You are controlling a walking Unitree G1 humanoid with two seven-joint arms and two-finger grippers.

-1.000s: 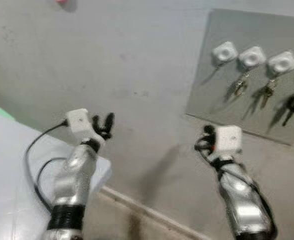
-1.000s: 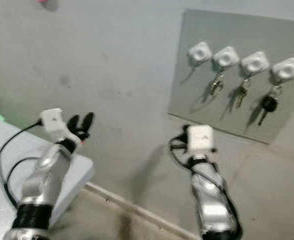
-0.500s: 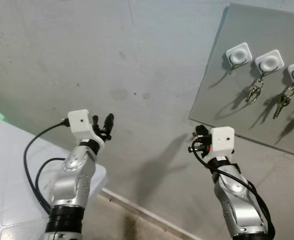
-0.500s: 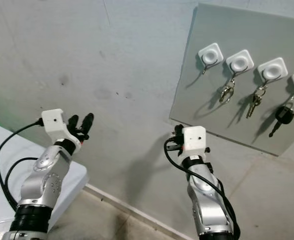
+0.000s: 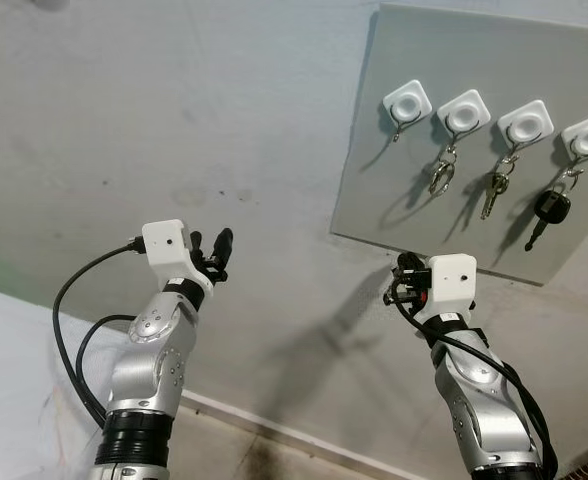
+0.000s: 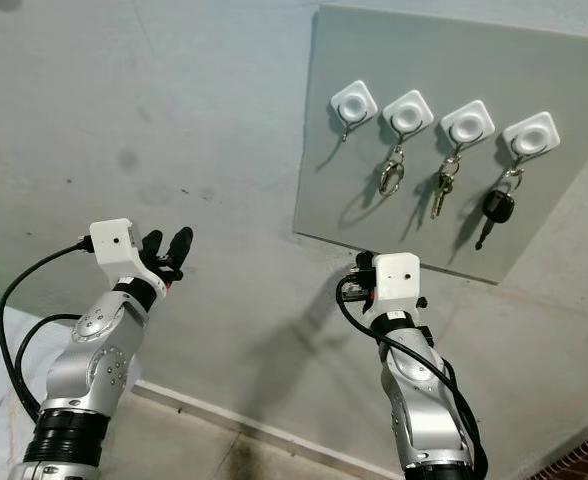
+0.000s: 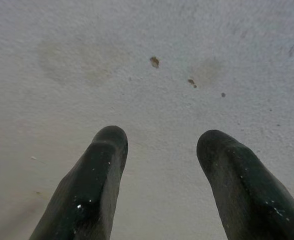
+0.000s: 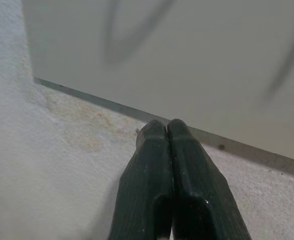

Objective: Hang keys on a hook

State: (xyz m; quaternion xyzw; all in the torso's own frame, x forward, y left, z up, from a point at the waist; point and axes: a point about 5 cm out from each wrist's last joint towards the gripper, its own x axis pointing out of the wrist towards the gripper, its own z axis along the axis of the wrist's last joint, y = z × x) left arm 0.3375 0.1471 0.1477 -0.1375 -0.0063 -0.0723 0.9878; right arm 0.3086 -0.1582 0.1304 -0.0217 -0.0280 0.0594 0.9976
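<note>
A grey board [image 5: 414,140] hangs on the wall [image 5: 174,120]. Four white hooks [image 5: 406,104] sit in a row near the top of the board. The hook at the robot's left end has nothing on it. The next hook holds a silver bunch of keys [image 5: 441,176]. The third hook holds another bunch of keys [image 5: 494,186]. The last hook holds a key with a black head [image 5: 548,210].

The right gripper [image 8: 168,135] is held up just below the bottom edge of the board. Its two black fingers are pressed tight together. I cannot tell whether there is anything at the tips.

The left gripper [image 5: 214,258] is held up far to the left of the board, pointing at the bare wall. Its fingers [image 7: 103,165] are spread apart and hold nothing.
</note>
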